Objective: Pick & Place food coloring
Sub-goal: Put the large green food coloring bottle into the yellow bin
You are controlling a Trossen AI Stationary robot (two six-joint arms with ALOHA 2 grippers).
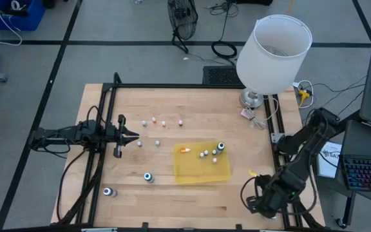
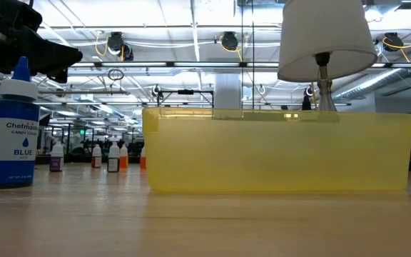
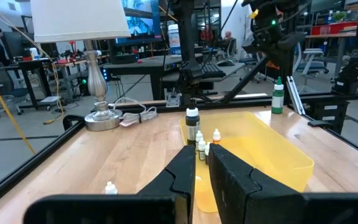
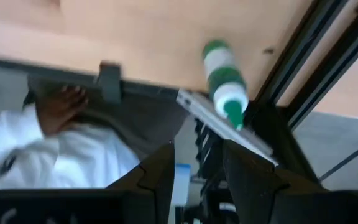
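Here, a wooden table [image 1: 192,193] is carrying a yellow tray [image 1: 201,174] near its middle, with small food coloring bottles [image 1: 163,122] scattered between the tray and the far edge. Several bottles are already standing inside the tray, and two larger dark bottles [image 1: 148,176] are sitting toward the near left corner. A white lamp [image 1: 272,51] is standing at the far right corner.

The left gripper [image 1: 134,136] is hovering just left of the tray with its fingers nearly closed, holding nothing visible. The right gripper [image 4: 197,168] is hovering over the near right corner, inside the table's edge, its fingers standing partly apart with nothing seen between them. A green-capped bottle [image 4: 224,81] is standing by the frame rail near it, on the table surface.

Judging from this, the next pick would call for opening the left gripper wide before descending, then centering over one upright bottle and closing gently, so neighbouring bottles are not being knocked over.
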